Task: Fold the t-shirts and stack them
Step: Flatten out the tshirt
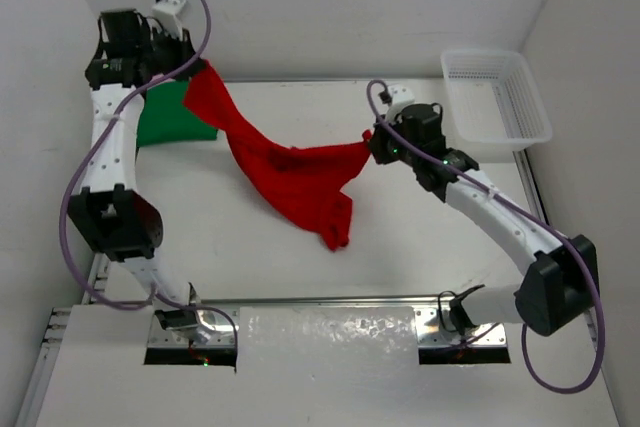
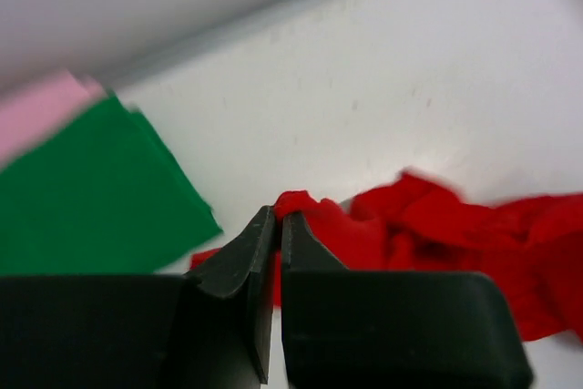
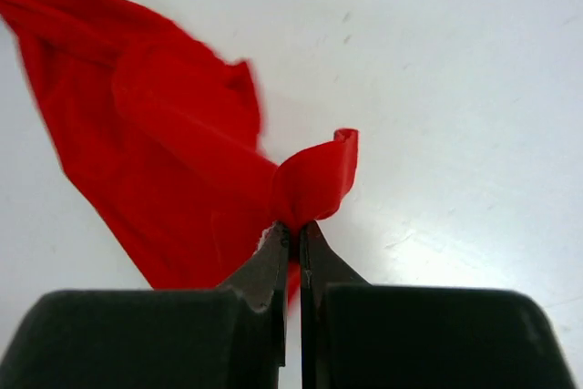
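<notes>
Pinching red t-shirt (image 1: pixel 290 172), both tools (image 2: pixel 276 216) (image 3: pixel 293 227)

The left arm (image 1: pixel 108 147) is a chain of white moulded links joined by bulky black joint housings, with a thin purple cable (image 1: pixel 66 212) looping alongside it. The right arm (image 1: pixel 500 217) is built the same, with its own purple lead (image 1: pixel 600 327). Both bases sit on shiny metal plates (image 1: pixel 195 335) at the near edge. The left gripper (image 2: pixel 278 220) and right gripper (image 3: pixel 293 230) share one design: matt black, wedge-shaped fingers (image 3: pixel 264 266) tapering to thin tips.
</notes>
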Tool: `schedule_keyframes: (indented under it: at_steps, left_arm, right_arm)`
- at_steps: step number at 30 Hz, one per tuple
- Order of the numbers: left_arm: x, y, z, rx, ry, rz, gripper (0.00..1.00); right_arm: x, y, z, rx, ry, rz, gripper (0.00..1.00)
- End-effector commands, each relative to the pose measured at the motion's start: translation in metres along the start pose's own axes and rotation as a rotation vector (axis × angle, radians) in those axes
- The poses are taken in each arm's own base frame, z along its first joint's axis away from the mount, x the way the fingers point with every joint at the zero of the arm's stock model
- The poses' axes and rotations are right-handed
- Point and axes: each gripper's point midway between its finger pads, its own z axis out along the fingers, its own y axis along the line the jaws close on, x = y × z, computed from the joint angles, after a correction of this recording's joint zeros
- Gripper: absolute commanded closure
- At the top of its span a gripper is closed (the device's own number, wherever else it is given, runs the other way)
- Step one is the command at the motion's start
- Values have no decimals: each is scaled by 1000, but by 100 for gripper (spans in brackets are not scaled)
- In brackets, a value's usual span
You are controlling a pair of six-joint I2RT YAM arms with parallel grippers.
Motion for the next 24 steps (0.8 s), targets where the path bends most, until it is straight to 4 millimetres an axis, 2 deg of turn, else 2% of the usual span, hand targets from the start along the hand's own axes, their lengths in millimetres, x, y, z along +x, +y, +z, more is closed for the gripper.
schedule_keyframes:
  at_steps: [1,2,3,4,5,6,7,9,10,12,13,16,18,20,23,24]
  left_arm:
    - [-94,-43,-62,6,-252,140,100]
    - [-106,-45,-73,-6,-284,153,100]
    - [-118,-49,-84,-13,-319,161,100]
    - [-144,-56,-107,-30,-383,199,100]
    - [-154,-59,-118,-34,-409,207,100]
    - [-163,-62,-128,-33,-428,197,100]
    - [-185,-70,-147,-34,-489,230,100]
    - [-202,-74,-163,-44,-540,241,100]
    - [-220,-80,-184,-82,-598,274,100]
    - [-231,-77,-201,-151,-636,297,100]
    - [-237,-69,-215,-230,-661,302,100]
    - [-237,-44,-225,-370,-653,301,100]
    - [-233,-39,-226,-383,-642,299,100]
    - [-232,-52,-223,-315,-645,298,100]
    - [-227,-100,-214,-44,-643,268,100]
    - [-221,-122,-212,65,-630,234,100]
  right_arm:
    - [-65,-8,-32,-29,-169,56,100]
    - [-74,-21,-37,-6,-193,67,100]
    - [-81,-24,-43,-15,-209,75,100]
    - [-82,-30,-45,-4,-210,82,100]
    - [-91,-42,-50,16,-230,97,100]
    - [-94,-43,-52,4,-239,104,100]
    - [-99,-46,-55,5,-250,109,100]
    - [-101,-49,-56,1,-258,113,100]
    - [-101,-49,-55,-1,-256,117,100]
    - [-101,-49,-58,2,-265,121,100]
    - [-101,-51,-62,12,-281,120,100]
    - [-100,-57,-70,39,-297,115,100]
    - [-100,-64,-76,61,-302,109,100]
    - [-94,-67,-73,65,-283,109,100]
    - [-100,-71,-63,60,-275,111,100]
    - [-95,-77,-46,64,-237,117,100]
